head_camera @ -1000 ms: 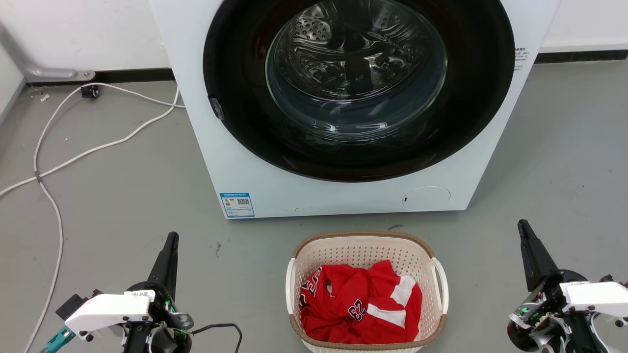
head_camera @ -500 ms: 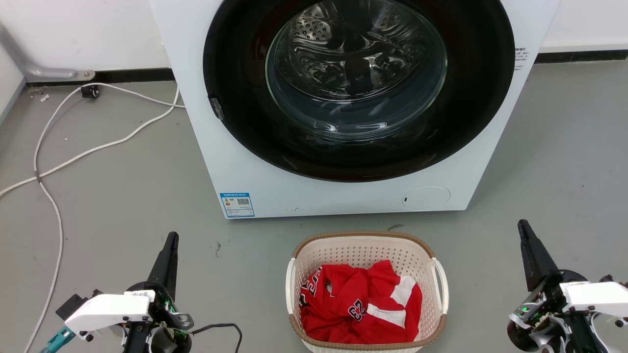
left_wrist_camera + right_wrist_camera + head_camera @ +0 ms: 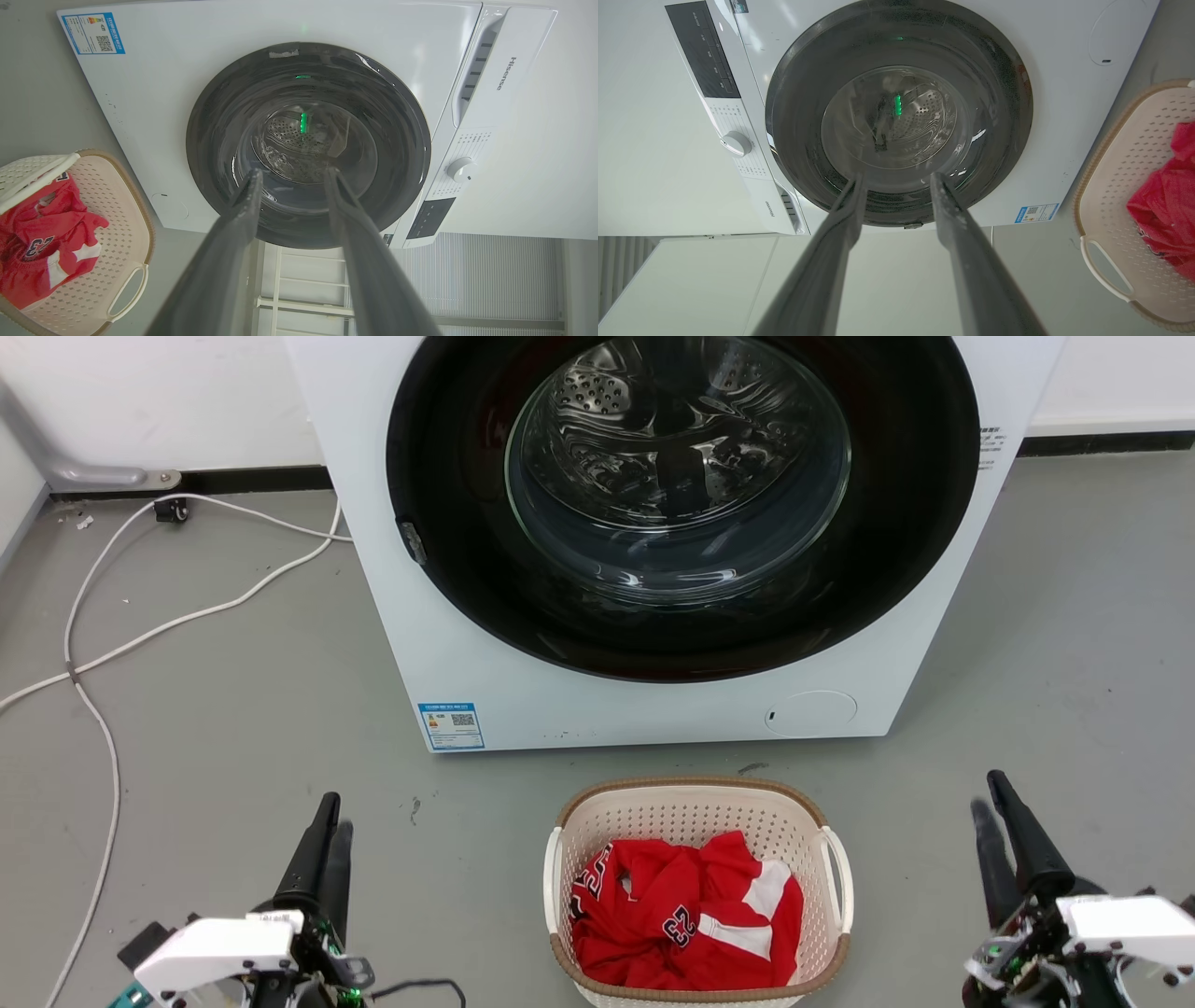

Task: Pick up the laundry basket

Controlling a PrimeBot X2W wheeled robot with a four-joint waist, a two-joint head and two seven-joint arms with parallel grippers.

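The laundry basket (image 3: 693,787), cream perforated plastic with a brown rim and white side handles, stands on the grey floor in front of the washing machine. A red jersey (image 3: 686,919) lies inside it. My left gripper (image 3: 334,812) hangs open at the lower left, well clear of the basket's left handle (image 3: 554,880). To the lower right, my right gripper (image 3: 986,790) is open too, apart from the right handle (image 3: 838,878). The basket (image 3: 119,210) sits at the left wrist view's lower left, beside the left gripper (image 3: 293,171). It shows again at the right wrist view's right edge (image 3: 1115,182), off the right gripper (image 3: 897,176).
A white washing machine (image 3: 448,644) with a closed round glass door (image 3: 677,476) stands just behind the basket. White cables (image 3: 103,644) trail over the floor at the left. Bare grey floor lies on both sides of the basket.
Both grippers have opened, each now showing two parted fingers. Both have also dropped a little lower in the head view. The basket has not moved.
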